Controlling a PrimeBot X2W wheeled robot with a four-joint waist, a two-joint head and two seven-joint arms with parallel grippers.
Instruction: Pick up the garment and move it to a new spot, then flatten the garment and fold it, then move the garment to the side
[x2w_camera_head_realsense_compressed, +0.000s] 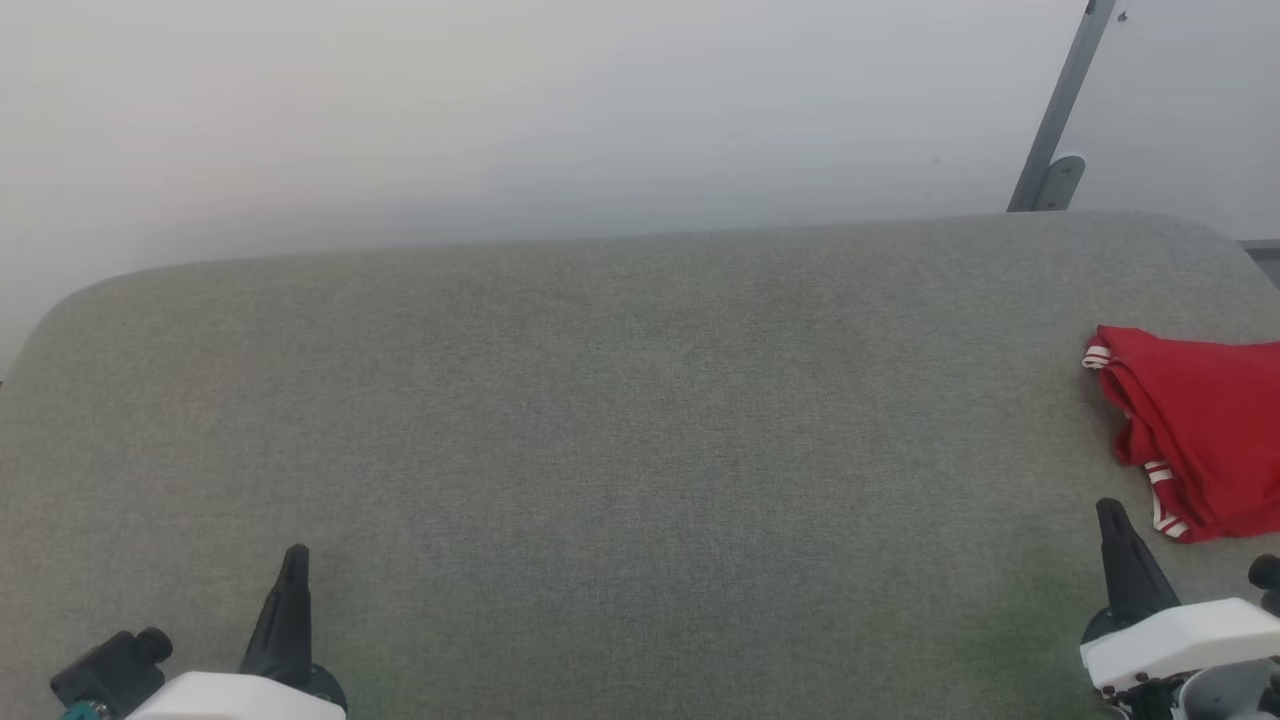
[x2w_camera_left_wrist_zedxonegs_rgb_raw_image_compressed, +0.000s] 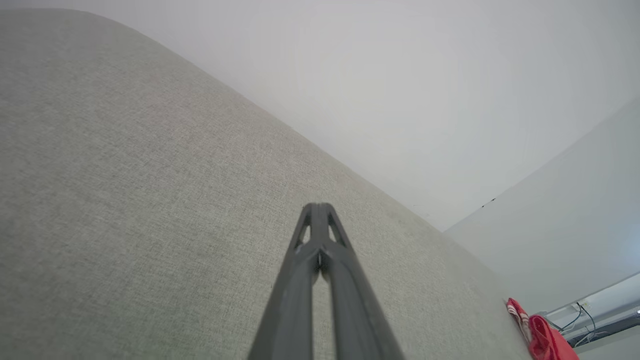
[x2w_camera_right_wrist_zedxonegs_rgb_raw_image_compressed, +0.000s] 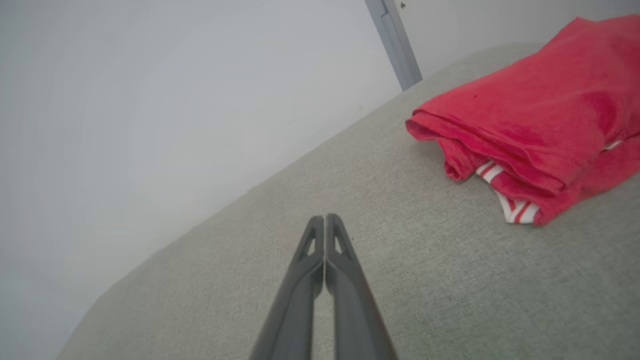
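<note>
The garment (x2w_camera_head_realsense_compressed: 1200, 430) is a red bundle with red-and-white stripe trim, lying folded over at the right edge of the grey fabric table (x2w_camera_head_realsense_compressed: 620, 420). In the right wrist view the garment (x2w_camera_right_wrist_zedxonegs_rgb_raw_image_compressed: 530, 120) sits up and to the right of my fingers. My right gripper (x2w_camera_head_realsense_compressed: 1112, 512) stands shut and empty just below and left of the garment, not touching it; its fingertips (x2w_camera_right_wrist_zedxonegs_rgb_raw_image_compressed: 325, 220) are pressed together. My left gripper (x2w_camera_head_realsense_compressed: 296, 556) rests at the lower left, shut on nothing, its tips (x2w_camera_left_wrist_zedxonegs_rgb_raw_image_compressed: 320, 207) closed over bare cloth. A red sliver of the garment (x2w_camera_left_wrist_zedxonegs_rgb_raw_image_compressed: 542, 337) shows far right in the left wrist view.
A pale wall (x2w_camera_head_realsense_compressed: 500, 110) rises behind the table's rounded far edge. A grey metal bar (x2w_camera_head_realsense_compressed: 1060, 110) leans at the back right. Cables (x2w_camera_left_wrist_zedxonegs_rgb_raw_image_compressed: 585, 317) show beyond the table's right end. The wide grey surface between the grippers is bare cloth.
</note>
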